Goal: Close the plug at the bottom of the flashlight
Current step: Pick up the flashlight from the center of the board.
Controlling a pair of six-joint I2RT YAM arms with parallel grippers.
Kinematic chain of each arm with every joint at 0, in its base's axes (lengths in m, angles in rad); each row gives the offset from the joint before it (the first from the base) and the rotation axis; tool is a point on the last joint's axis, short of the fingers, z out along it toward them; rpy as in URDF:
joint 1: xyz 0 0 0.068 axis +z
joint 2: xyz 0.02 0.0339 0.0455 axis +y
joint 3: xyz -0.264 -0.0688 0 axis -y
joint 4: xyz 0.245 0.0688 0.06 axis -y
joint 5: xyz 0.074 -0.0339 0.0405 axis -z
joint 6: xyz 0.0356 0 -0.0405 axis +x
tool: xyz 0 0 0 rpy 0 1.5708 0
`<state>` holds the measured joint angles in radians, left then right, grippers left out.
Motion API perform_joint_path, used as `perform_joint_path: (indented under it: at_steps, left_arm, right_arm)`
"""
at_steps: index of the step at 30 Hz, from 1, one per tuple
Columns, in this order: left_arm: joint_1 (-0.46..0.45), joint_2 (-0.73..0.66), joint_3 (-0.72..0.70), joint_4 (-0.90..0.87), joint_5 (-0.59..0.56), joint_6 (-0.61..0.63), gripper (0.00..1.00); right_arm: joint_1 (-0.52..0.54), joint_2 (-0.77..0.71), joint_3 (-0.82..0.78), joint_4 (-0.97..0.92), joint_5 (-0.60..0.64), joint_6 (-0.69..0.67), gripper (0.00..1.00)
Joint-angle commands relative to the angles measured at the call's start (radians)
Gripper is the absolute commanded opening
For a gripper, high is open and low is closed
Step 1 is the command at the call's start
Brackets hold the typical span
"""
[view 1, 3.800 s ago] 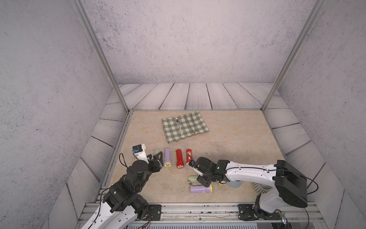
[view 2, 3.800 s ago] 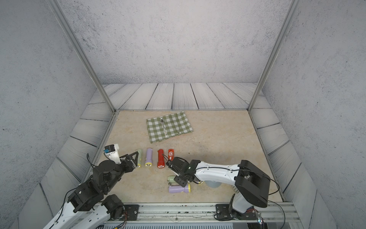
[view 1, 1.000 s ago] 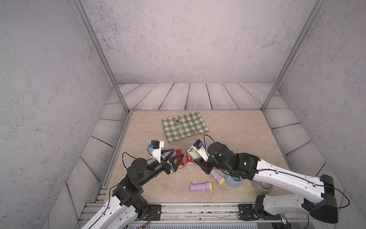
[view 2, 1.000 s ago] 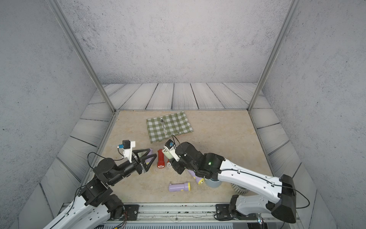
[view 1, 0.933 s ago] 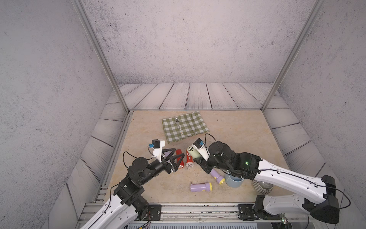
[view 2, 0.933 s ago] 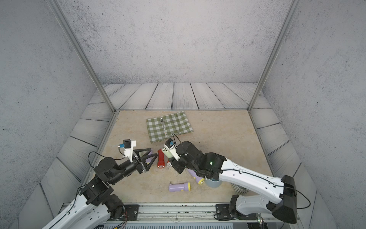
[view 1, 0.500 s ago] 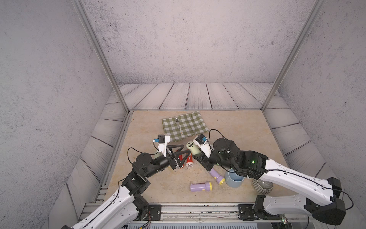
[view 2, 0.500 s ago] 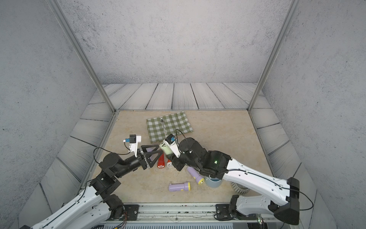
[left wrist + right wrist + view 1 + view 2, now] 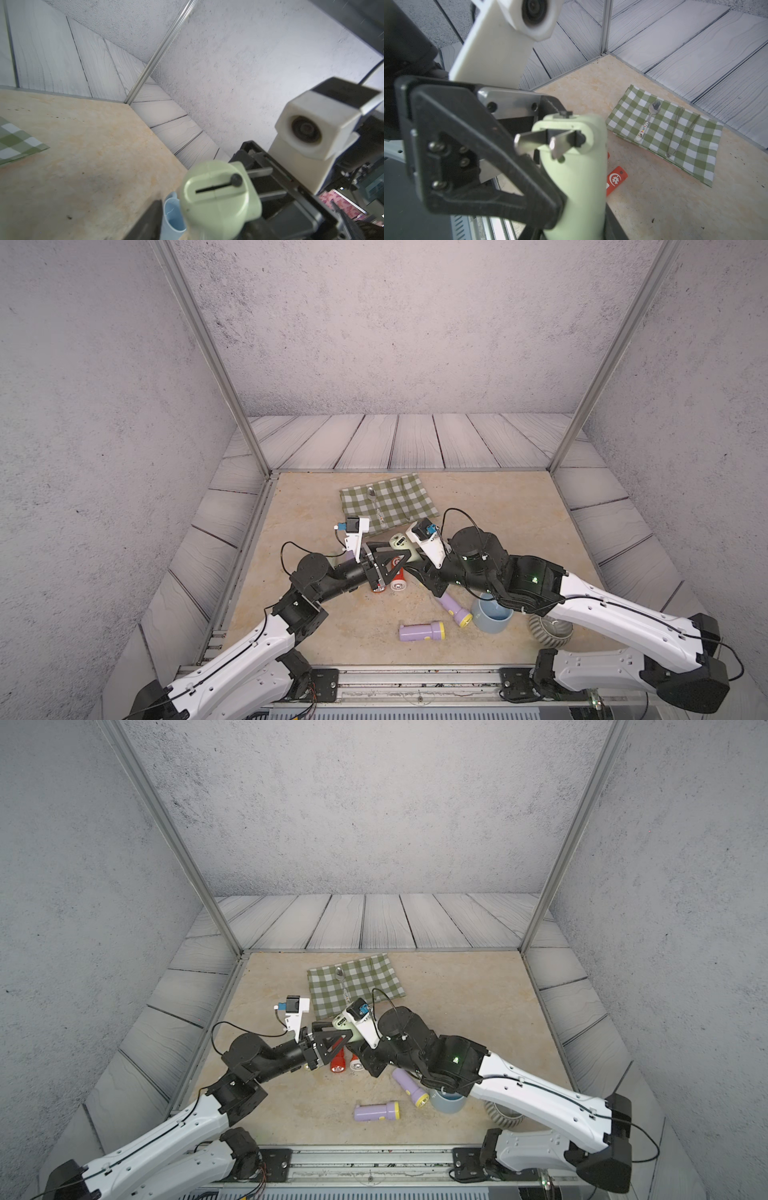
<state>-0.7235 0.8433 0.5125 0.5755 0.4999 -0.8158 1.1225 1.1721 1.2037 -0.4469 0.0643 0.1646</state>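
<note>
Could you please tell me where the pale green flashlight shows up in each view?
Top view: pale green flashlight mid-table, just in front of the green checked cloth.
Top view: flashlight in the same spot.
Left wrist: close up, seen end-on.
Right wrist: close up, plug prongs sticking out.
Shared landmark: the cloth, in all four.

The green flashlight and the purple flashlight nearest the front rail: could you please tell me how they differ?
The green flashlight is held off the table; the purple flashlight lies flat on it. The green one's plug prongs stick out; none show on the purple one. Both are short, stubby cylinders.
</note>
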Motion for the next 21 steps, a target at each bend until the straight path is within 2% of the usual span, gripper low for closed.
perform_joint_path:
  at_steps: [1,6,9,11,12,14,19,21]
  left_arm:
    - [-0.011,0.029,0.036,0.048,-0.017,-0.014,0.46]
    - [-0.020,0.054,0.044,0.060,-0.035,-0.015,0.40]
    - [-0.023,0.059,0.054,0.056,-0.031,-0.010,0.24]
    - [-0.025,0.054,0.061,0.041,-0.029,0.006,0.16]
    - [-0.026,0.051,0.063,0.036,-0.029,0.016,0.12]
    - [-0.028,0.038,0.065,0.020,-0.029,0.057,0.00]
    - [-0.030,-0.026,0.084,-0.100,-0.056,0.178,0.00]
    - [-0.030,-0.059,0.097,-0.163,-0.062,0.241,0.00]
  right_arm:
    - [0.006,-0.024,0.031,0.059,-0.002,0.004,0.04]
    - [0.005,-0.009,0.031,0.066,0.000,0.009,0.04]
    - [0.005,-0.003,0.027,0.071,0.023,0.015,0.07]
    - [0.006,-0.002,0.022,0.078,0.035,0.015,0.13]
    - [0.006,-0.004,0.019,0.079,0.038,0.015,0.18]
    - [0.006,-0.004,0.016,0.085,0.047,0.017,0.37]
    - [0.006,-0.002,0.002,0.088,0.038,0.015,0.67]
    - [0.005,-0.001,-0.006,0.088,0.012,0.009,0.73]
